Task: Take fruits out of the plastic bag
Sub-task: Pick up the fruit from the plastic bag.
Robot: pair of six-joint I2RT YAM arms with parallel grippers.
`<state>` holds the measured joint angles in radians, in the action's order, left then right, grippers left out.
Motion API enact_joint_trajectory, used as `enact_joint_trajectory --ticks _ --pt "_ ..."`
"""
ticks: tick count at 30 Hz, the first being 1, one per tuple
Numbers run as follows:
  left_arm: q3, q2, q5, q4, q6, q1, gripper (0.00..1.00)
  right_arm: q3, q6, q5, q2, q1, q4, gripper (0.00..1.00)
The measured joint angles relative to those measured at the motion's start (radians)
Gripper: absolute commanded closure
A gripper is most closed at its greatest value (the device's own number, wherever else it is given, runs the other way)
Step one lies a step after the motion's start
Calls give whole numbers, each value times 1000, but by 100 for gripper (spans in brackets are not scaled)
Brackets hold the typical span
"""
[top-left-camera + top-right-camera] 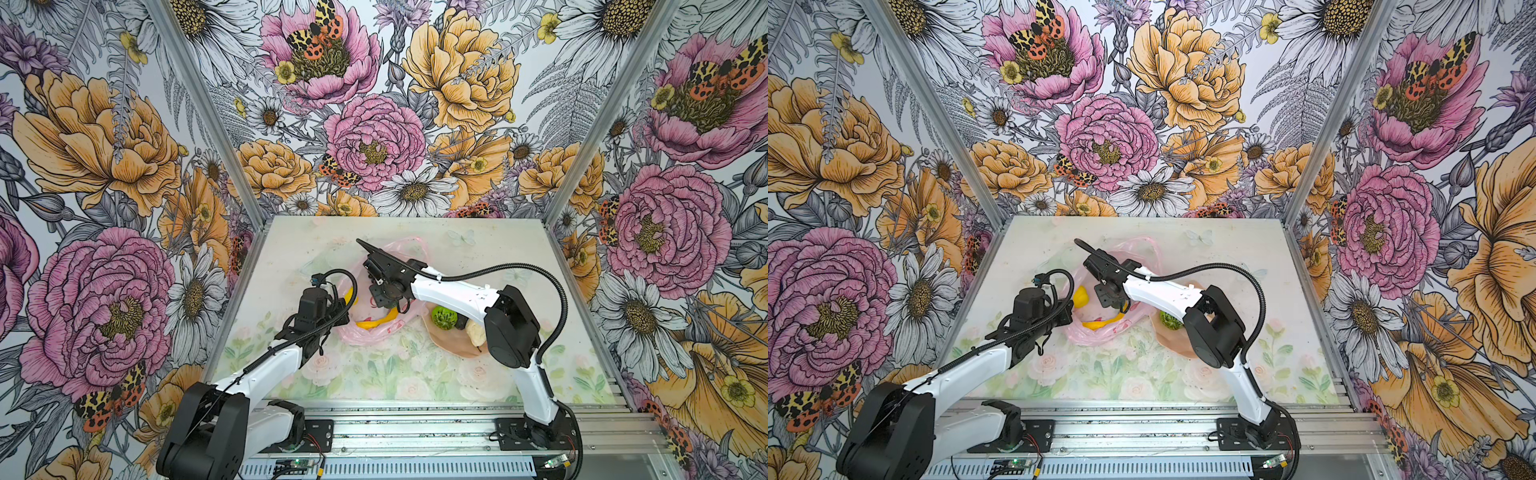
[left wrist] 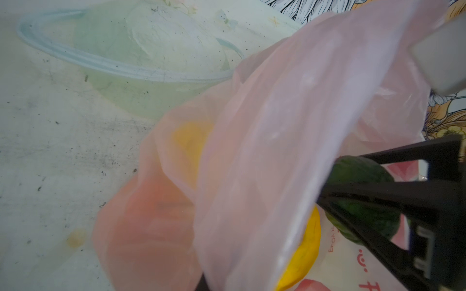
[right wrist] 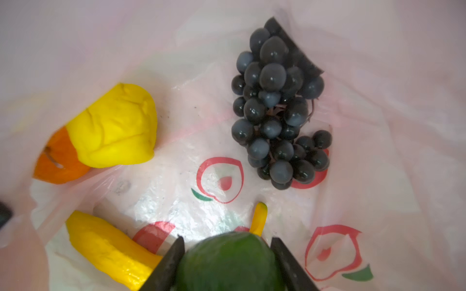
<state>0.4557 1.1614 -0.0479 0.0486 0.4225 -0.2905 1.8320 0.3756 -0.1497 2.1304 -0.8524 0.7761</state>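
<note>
Inside the plastic bag (image 1: 370,336) on the bench (image 1: 498,257), the right end effector (image 3: 227,239) grips the avocado (image 3: 229,264) beside banana (image 3: 106,244), lemon (image 3: 116,126), orange piece (image 3: 58,161) and grape bunch (image 3: 274,105), while the fully closed left end effector (image 1: 345,313) pinches the bag's raised film, and a dish (image 1: 453,349) nearby carries the halved lime (image 1: 444,317).

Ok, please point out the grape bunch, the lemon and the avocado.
grape bunch (image 3: 271,127), right wrist view, on a middle grape.
lemon (image 3: 116,128), right wrist view, on its yellow body.
avocado (image 3: 229,262), right wrist view, on its green skin.
</note>
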Motion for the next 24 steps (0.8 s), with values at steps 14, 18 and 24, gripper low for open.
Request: enact_joint_trajectory --ticks 14,18,24 --pt "0 15 0 -6 0 0 100 -34 0 12 -197 -6 1 47" --pt "0 15 0 -6 0 0 100 -80 0 13 -260 -5 -2 47" --pt "0 15 0 -7 0 0 100 -243 6 21 -415 39 -3 46"
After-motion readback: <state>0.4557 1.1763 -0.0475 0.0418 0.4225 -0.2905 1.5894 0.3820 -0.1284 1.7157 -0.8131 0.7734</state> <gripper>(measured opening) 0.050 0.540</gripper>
